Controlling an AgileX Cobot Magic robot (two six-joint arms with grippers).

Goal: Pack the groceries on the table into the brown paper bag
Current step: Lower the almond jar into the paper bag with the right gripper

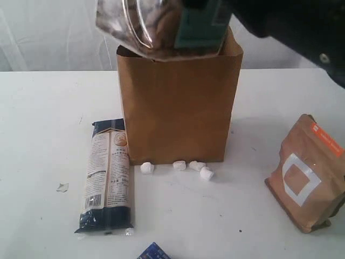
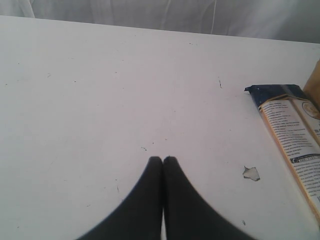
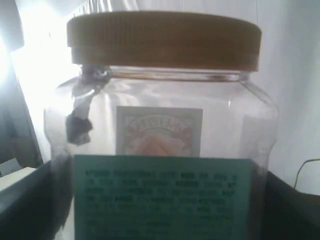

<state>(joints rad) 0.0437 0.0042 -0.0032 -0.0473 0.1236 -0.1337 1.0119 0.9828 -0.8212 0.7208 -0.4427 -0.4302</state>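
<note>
I am in the step of putting the tan-lidded clear jar (image 1: pixel 156 27) into the brown paper bag (image 1: pixel 178 108). The right tool (image 3: pixel 160 215) is clamped on the jar, with one finger on each side of its body, below the lid. The jar hangs just over the open mouth of the bag. Whether its lower edge is already inside the rim, I cannot tell.

The jar is about upright. In the exterior view its long axis is near upright, with its base down towards the bag mouth. In the right wrist view the lid end is at the top.

As I judge it, the next move needs the jar centred over the opening. Then I lower it without pushing on the thin paper rim, because the bag could tip.

The left tool (image 2: pixel 163 160) has its fingers together, holds nothing and hovers over the bare tabletop (image 2: pixel 100 100). The pasta packet (image 1: pixel 108 178) lies flat beside the bag and the kraft pouch (image 1: pixel 307 172) lies well apart, both not yet packed.
</note>
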